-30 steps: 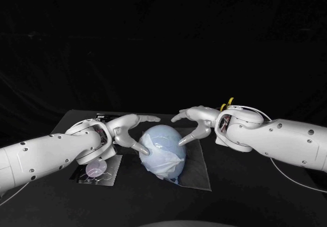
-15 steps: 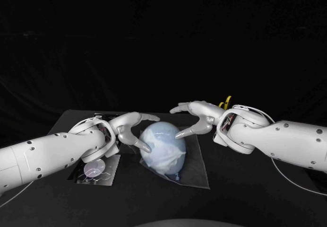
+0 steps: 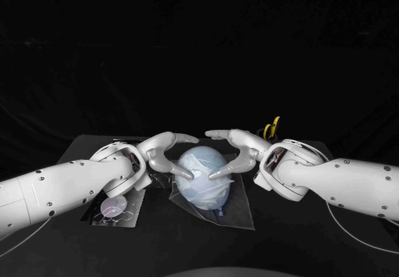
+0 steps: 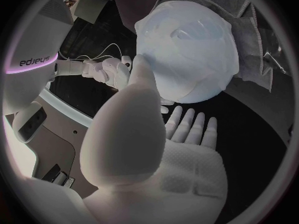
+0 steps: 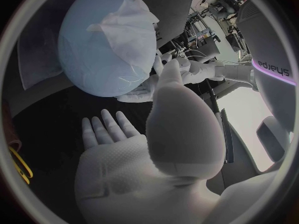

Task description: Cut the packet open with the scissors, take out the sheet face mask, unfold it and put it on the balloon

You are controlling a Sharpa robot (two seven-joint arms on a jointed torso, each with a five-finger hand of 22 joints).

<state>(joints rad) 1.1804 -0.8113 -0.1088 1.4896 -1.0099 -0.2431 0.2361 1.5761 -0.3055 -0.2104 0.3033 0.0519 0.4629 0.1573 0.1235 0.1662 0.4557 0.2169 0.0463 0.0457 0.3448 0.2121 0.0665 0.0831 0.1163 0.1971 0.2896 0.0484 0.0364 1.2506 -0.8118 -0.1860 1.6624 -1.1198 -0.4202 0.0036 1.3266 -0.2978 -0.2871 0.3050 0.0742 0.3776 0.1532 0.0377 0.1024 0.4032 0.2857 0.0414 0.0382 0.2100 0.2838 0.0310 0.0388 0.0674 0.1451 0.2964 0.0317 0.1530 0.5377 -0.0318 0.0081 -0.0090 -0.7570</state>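
Note:
A pale blue balloon (image 3: 202,180) lies on a grey mat (image 3: 241,212) at the table's middle, with the white sheet mask (image 3: 198,187) draped over it. My left hand (image 3: 162,154) curves round its left side, a fingertip touching the mask. On the other side my right hand (image 3: 234,153) mirrors it, a fingertip on the balloon's right flank. Both hands have their fingers spread and hold nothing. In the left wrist view the mask (image 4: 187,50) covers the balloon's face beyond my left hand (image 4: 137,134). In the right wrist view a fold of mask (image 5: 127,27) lies on the balloon (image 5: 93,64) ahead of my right hand (image 5: 162,134).
The opened packet (image 3: 116,209) lies flat on the table to the left, under my left forearm. The yellow-handled scissors (image 3: 271,127) lie behind my right hand, also seen as yellow loops (image 5: 19,167). The table's front edge lies close below the mat.
My right hand has lifted, and both hands have closed in over the balloon's far end until their upper fingers nearly meet. The balloon has shifted slightly away, and the mask now lies smoother across it.

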